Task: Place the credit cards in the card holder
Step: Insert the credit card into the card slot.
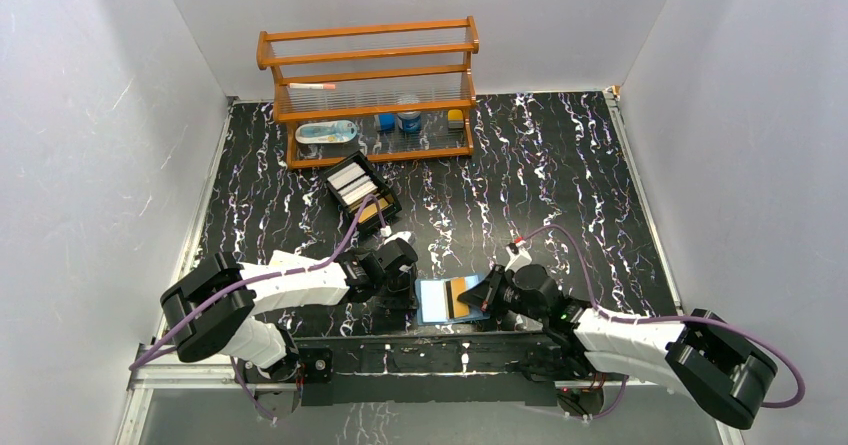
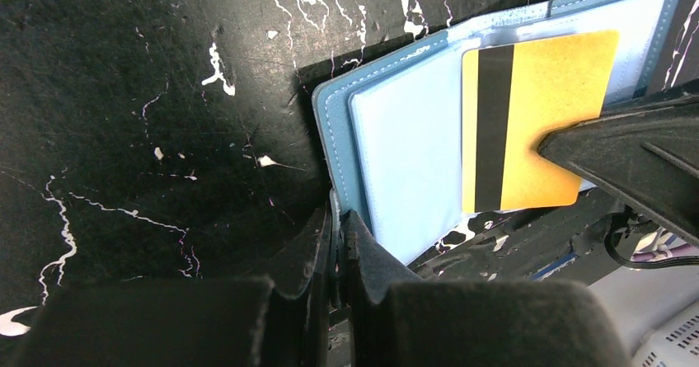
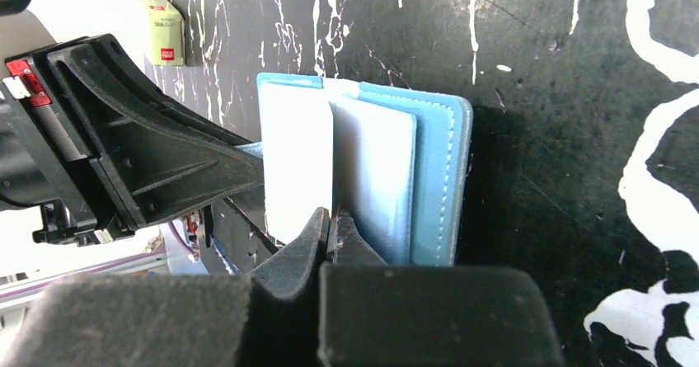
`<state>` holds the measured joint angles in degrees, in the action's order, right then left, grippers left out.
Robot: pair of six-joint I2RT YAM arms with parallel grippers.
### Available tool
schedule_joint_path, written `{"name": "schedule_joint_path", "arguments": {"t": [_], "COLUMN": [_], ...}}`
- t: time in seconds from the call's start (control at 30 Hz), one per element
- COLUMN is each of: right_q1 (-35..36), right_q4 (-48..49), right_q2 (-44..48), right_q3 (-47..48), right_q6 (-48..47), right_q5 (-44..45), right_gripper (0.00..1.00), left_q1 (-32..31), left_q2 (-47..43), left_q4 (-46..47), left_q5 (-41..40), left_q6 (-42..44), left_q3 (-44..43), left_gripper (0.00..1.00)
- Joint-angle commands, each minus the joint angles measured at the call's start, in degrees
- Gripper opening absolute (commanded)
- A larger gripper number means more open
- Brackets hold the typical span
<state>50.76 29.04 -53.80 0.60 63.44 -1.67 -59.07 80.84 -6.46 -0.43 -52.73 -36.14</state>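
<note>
**Operator:** Where is the card holder, and how does it lie?

**Observer:** You have one card holder. It lies open on the tabletop at the near edge, between your two arms. Opened out, its long axis runs left to right, and its pale blue leaves face up.

**Operator:** And the left end effector?

**Observer:** Your left end effector is pressed together on the near left edge of the card holder.

**Operator:** The right one?

**Observer:** Your right end effector is pinched on one yellow card, gripping it by its right edge. The card lies over the right half of the holder. Its long axis runs near to far, as does its black stripe. The stripe is on the side toward your left arm.

**Operator:** What about the other cards?

**Observer:** You can count two stacks in the black box farther back, one in each compartment. There is a white stack and a tan stack, but the cards in each are too small to count. One cream packet lies beyond the holder.
</note>
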Motion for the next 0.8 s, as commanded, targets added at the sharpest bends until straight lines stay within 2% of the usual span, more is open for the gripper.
{"name": "schedule_joint_path", "arguments": {"t": [0.0, 0.23, 0.43, 0.77], "right_q1": [0.6, 2.9, 3.3, 3.3], "right_q4": [-2.0, -1.8, 5.7, 6.6], "right_q2": [-1.0, -1.7, -4.8, -6.6], "right_q3": [0.4, 0.0, -0.3, -0.8], "right_q6": [0.5, 2.9, 2.9, 4.6], "right_q5": [1.7, 5.4, 3.2, 3.6], "right_gripper": [0.00, 0.00, 0.00, 0.00], "left_q1": [-0.3, -0.3, -0.3, -0.4], "left_q2": [1.4, 1.6, 2.3, 2.9], "left_q4": [-2.9, -2.9, -2.9, -2.9], "left_q5": [-1.2, -1.0, -0.8, -0.4], "left_q6": [-0.1, -0.3, 0.0, 0.3], "left_q3": [0.9, 0.8, 0.4, 0.2], "left_gripper": [0.00, 0.00, 0.00, 0.00]}}
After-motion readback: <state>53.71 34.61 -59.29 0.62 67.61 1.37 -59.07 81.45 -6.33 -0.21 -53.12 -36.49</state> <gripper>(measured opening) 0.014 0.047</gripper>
